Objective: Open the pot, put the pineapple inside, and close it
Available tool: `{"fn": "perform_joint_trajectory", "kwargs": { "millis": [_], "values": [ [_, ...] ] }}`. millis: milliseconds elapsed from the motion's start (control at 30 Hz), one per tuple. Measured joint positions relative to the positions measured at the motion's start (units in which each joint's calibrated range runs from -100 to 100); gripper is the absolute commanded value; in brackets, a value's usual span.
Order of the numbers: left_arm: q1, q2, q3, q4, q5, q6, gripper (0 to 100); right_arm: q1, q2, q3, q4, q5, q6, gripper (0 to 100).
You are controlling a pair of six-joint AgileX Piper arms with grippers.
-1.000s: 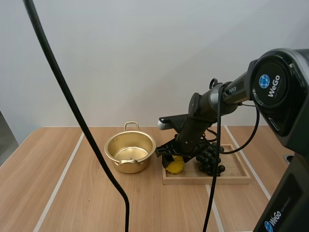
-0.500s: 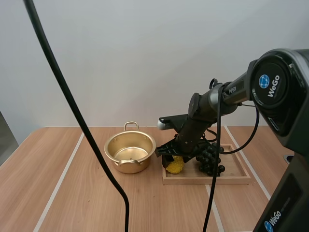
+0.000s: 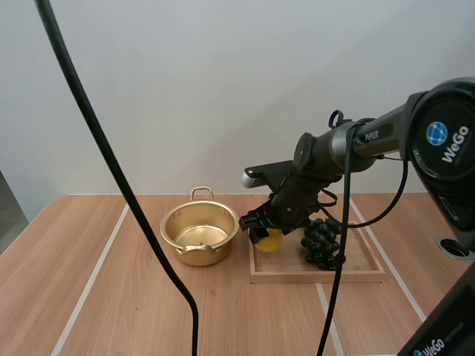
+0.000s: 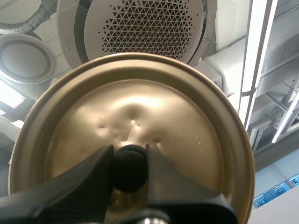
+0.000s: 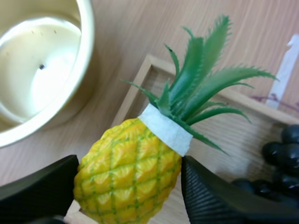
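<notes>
The pineapple (image 5: 128, 170) looks to me like a light, stiff plastic toy. Its bumpy skin should grip well, so the fat body is the place to hold, not the bendy leaves (image 5: 201, 88). My right gripper (image 5: 128, 184) clamps the body's sides, fingers (image 5: 215, 200) moderately spread, over the tray's (image 3: 356, 276) left end beside the open pot (image 3: 200, 256). My left gripper (image 4: 129, 161) pinches the lid's (image 4: 187, 140) knob (image 4: 129, 170), nearly closed.

Round golden metal pot (image 3: 200, 233) open, upright, left; yellow plastic green-leaved pineapple (image 5: 128, 175) aloft just right of it; golden round lid (image 4: 140, 121) held off.
</notes>
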Motion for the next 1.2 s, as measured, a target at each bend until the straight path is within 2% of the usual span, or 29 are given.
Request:
{"fn": "perform_joint_trajectory", "kwargs": {
  "millis": [767,1200],
  "values": [
    [0.0,0.0,0.0,0.0,0.0,0.0,0,0.0,-3.57,0.0,0.0,0.22,-0.43,0],
    [0.0,0.0,0.0,0.0,0.0,0.0,0,0.0,-7.69,-4.56,0.0,0.79,-0.52,0]
  ]
}}
